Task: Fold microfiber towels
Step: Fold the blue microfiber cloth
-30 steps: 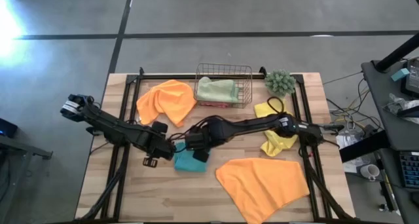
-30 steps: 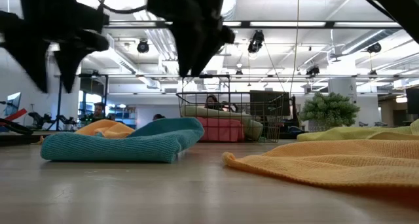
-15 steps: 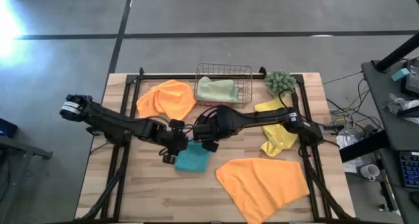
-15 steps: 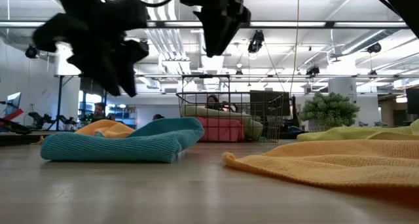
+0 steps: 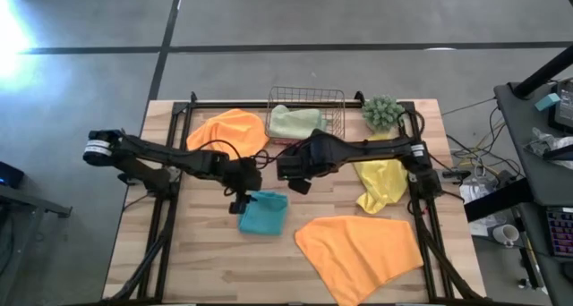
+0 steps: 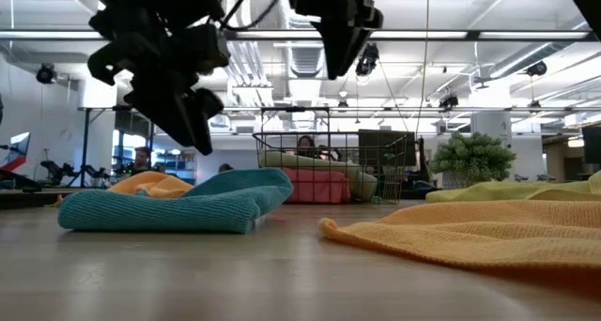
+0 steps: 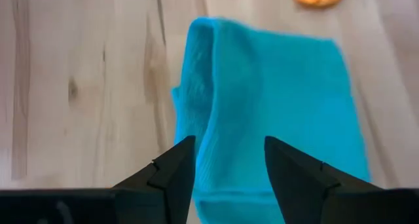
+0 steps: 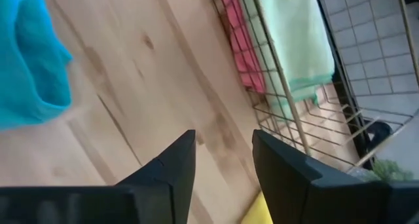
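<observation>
Your left gripper (image 5: 240, 199) hangs empty, fingers apart, directly above one folded teal towel (image 5: 263, 213). Your right gripper (image 5: 288, 174) is just beyond it, likewise parted and empty, near the wire basket (image 5: 307, 97), which holds one sage green towel (image 5: 294, 121) and one pink (image 8: 237, 48). Two orange towels lie outward: one (image 5: 224, 129) behind the left gripper, one (image 5: 358, 248) spread in front. One yellow towel (image 5: 382, 181) lies beyond the right gripper.

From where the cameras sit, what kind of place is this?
Probably a robotics lab or workshop in an open industrial hall. Two dark robot arms work over a wooden table strewn with cloths, the floor is bare concrete, and exposed ceiling ducts and lights hang overhead.
</observation>
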